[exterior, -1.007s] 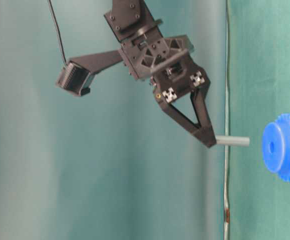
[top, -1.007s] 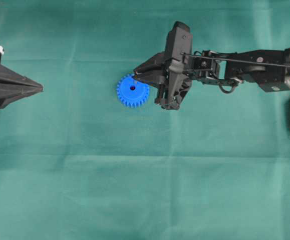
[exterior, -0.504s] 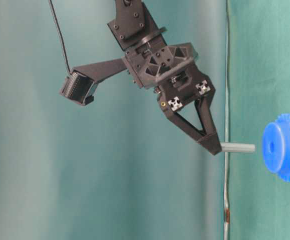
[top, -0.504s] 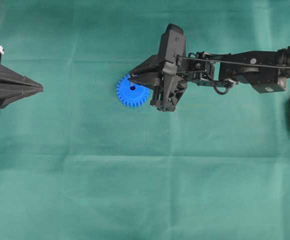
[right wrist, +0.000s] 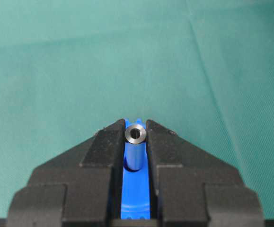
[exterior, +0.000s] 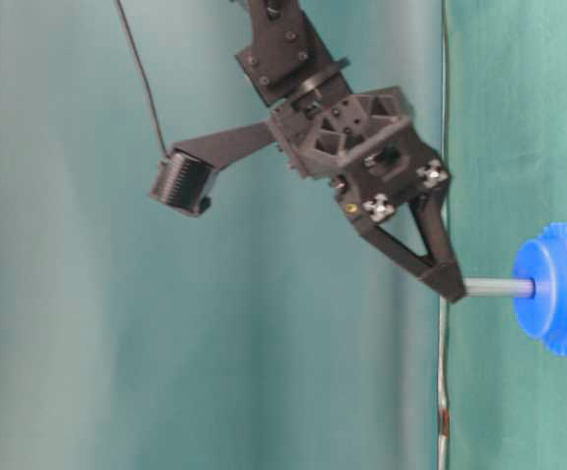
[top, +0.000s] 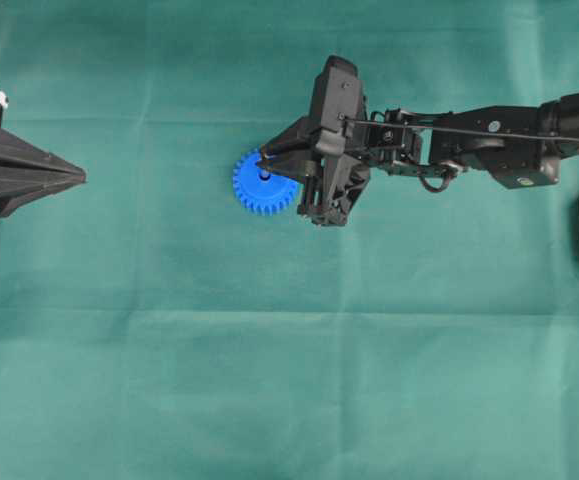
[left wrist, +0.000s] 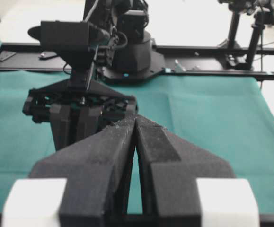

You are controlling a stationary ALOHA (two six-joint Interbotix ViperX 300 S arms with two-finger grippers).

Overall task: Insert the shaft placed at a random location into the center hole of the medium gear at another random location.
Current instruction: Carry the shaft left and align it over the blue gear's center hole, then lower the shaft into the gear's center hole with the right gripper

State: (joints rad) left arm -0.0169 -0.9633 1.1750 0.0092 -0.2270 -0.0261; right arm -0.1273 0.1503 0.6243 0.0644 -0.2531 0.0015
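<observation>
Now shaft [exterior: 498,287] between right fingers [exterior: 447,279], tip at center hole [exterior: 532,288]

a green cloth [top: 269,350] covers the tabletop, creased in faint straight fold lines that cross it lengthwise and crosswise. beyond its far edge in the left wrist view runs a black metal frame rail [left wrist: 212,48], with black stands [left wrist: 232,33] rising behind it against a pale floor.
</observation>
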